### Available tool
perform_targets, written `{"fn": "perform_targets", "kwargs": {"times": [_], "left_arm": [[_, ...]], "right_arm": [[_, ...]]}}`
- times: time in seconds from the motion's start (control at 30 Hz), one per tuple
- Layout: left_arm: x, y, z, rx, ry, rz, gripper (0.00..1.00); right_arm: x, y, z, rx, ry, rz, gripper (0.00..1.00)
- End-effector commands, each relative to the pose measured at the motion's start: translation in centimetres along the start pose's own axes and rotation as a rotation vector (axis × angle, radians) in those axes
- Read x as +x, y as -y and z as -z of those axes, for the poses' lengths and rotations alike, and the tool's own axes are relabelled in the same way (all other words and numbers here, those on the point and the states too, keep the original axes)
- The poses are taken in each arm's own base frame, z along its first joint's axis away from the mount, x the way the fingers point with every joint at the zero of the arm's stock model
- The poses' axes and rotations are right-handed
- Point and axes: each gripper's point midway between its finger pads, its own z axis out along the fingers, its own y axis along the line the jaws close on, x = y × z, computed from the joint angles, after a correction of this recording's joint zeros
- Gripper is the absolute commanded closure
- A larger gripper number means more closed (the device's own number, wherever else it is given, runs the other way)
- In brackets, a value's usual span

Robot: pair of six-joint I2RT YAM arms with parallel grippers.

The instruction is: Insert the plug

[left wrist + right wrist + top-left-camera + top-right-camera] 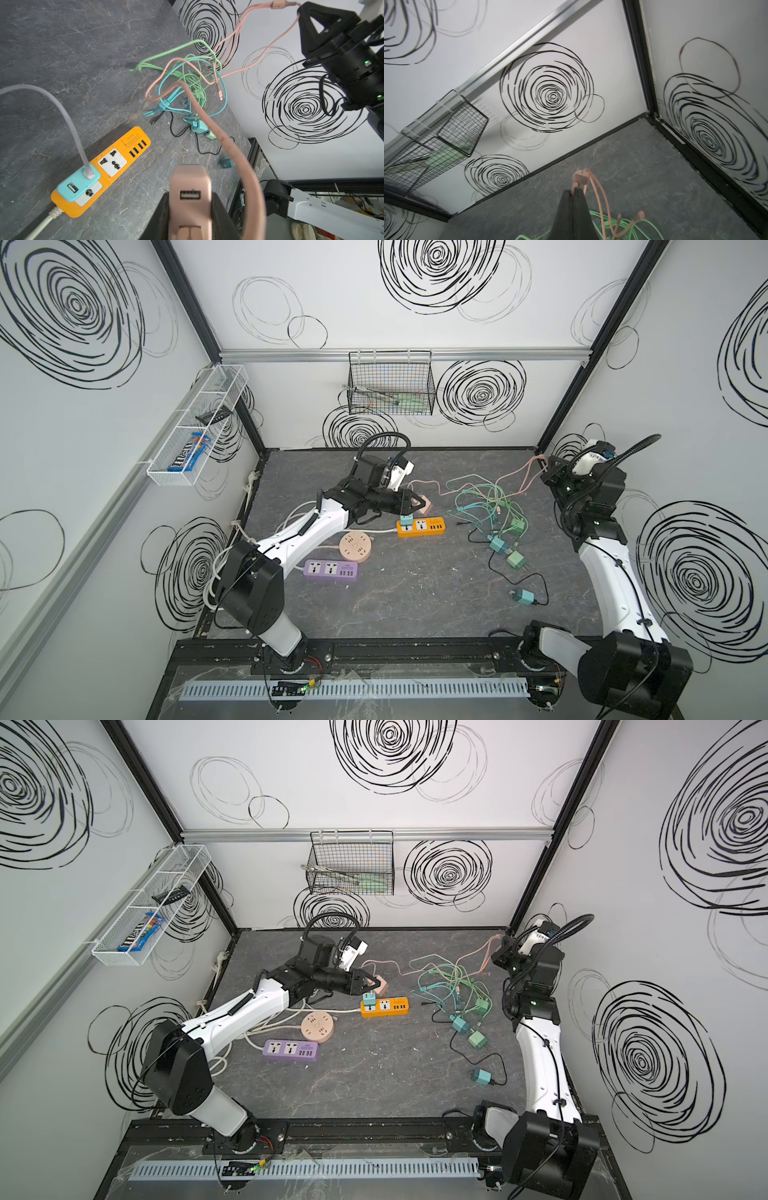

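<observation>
My left gripper (190, 196) is shut on the pink plug (190, 185), a blocky adapter with a USB port facing the wrist camera. Both top views show the gripper (417, 501) (372, 982) holding the plug (424, 503) (381, 984) just behind the orange power strip (420, 526) (384, 1007) (133, 143). A teal adapter (76, 184) fills one socket of the strip; the white socket (113, 159) beside it is free. The plug's pink cable (234, 149) runs to my right gripper (545, 465) (573, 190), raised at the back right and shut on the cable below its splitter (579, 176).
A tangle of green and teal cables (486, 499) with several small chargers (515, 560) lies right of the strip. A round pink strip (354, 546) and a purple strip (331, 570) lie by the left arm. A black wire basket (390, 383) hangs on the back wall.
</observation>
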Motion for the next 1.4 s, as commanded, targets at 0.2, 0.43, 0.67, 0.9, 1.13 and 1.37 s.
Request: {"fn": "perform_targets", "kwargs": {"times": [0.2,0.43,0.67,0.9,1.13,1.37], "left_arm": [[-1.1,1.6,0.4,0.001,0.032,-0.095,1.0],[-3.8,-1.6,4.6,-0.087,0.209,-0.009,1.0],[-2.6,-7.0,5.5,-0.272,0.279,0.115,1.0],[-3.1,-8.7,8.3,-0.39,0.361,0.131,1.0],[-4.0,-8.4,10.1,-0.382,0.375,0.085,1.0],[1.1,-7.0,1.0,-0.33,0.109,0.059,1.0]], "right_arm": [[-17.9,-2.6,9.8,0.196,0.585,0.132,1.0],[-22.2,-0.6,16.8,0.367,0.849,0.121,1.0],[-11.2,7.3,5.6,0.494,0.384,0.162,1.0],[-13.5,6.3,4.8,0.468,0.399,0.148,1.0],[-18.0,2.1,10.2,0.328,0.602,0.165,1.0],[-3.6,9.4,1.1,0.406,0.149,0.046,1.0]]}}
